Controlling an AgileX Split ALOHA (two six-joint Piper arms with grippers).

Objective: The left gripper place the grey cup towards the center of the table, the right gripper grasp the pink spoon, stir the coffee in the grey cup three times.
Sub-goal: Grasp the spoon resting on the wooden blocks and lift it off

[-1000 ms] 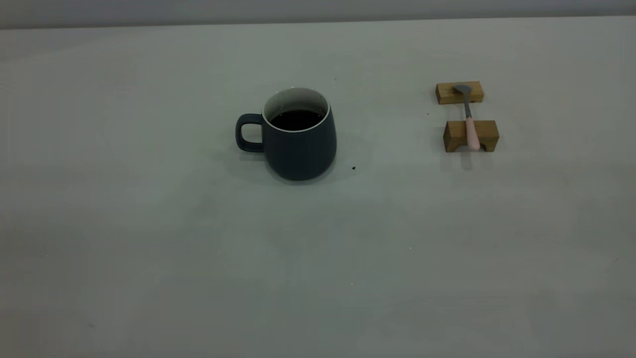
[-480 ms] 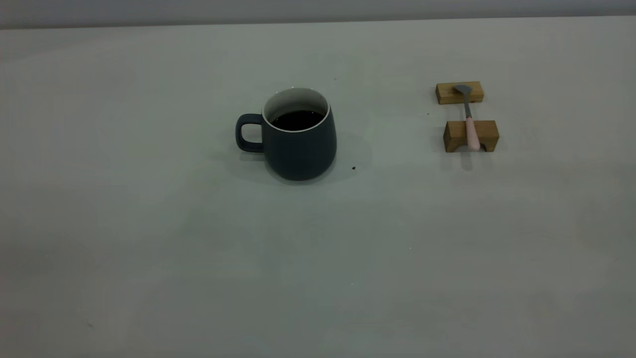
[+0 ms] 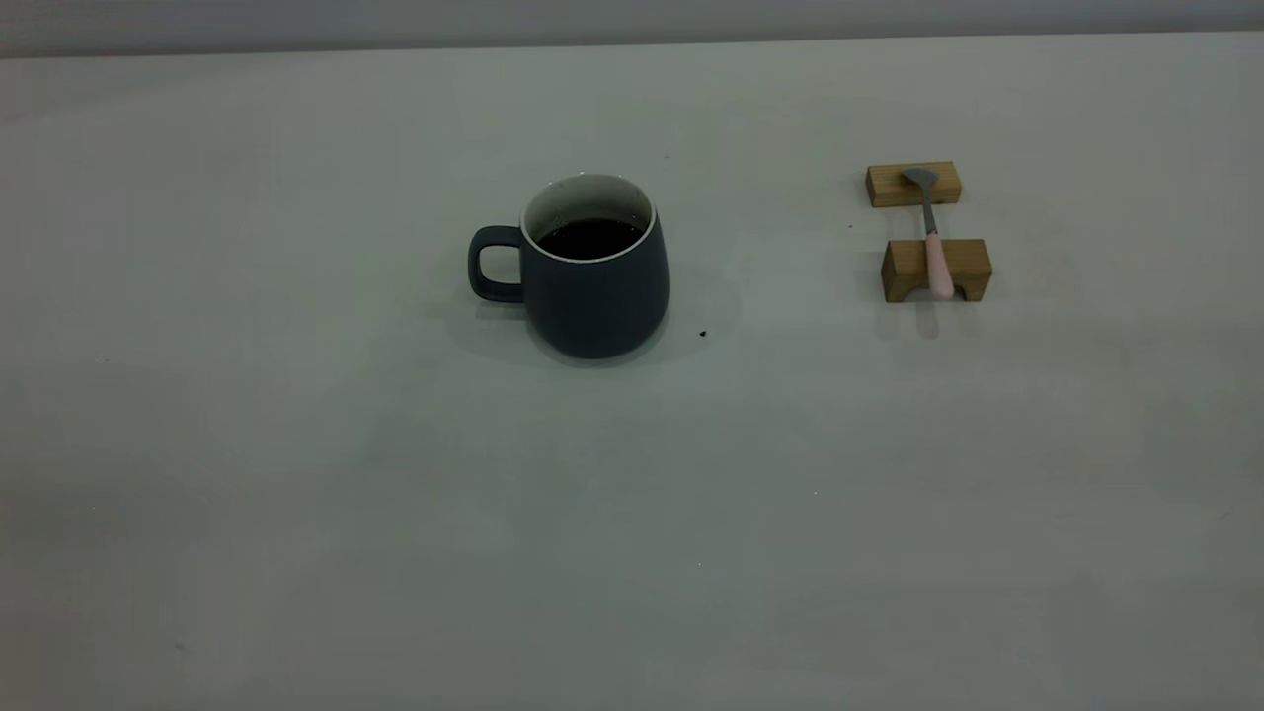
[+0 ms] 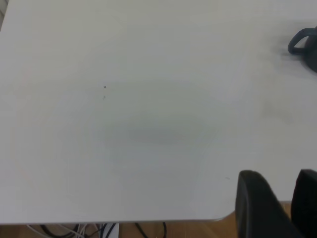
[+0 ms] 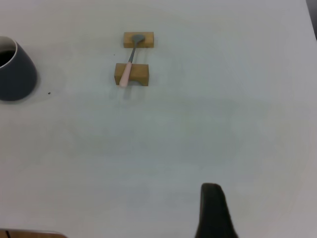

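The grey cup [image 3: 595, 296] stands upright near the middle of the table [image 3: 296, 464], its handle pointing toward the left side. Dark coffee [image 3: 591, 237] fills it to below the white rim. The pink spoon [image 3: 936, 259] lies across two wooden blocks at the right, its bowl on the far block. Neither gripper appears in the exterior view. In the left wrist view my left gripper [image 4: 280, 174] hangs over the table's near edge with its jaws apart and nothing between them; the cup [image 4: 304, 42] is far off. My right gripper [image 5: 213, 198] shows only a black tip, far from the spoon [image 5: 128, 67].
The far wooden block [image 3: 948, 185] and the near notched block [image 3: 966, 269] carry the spoon. A small dark speck [image 3: 702, 334] lies beside the cup. The table's back edge runs along the top of the exterior view.
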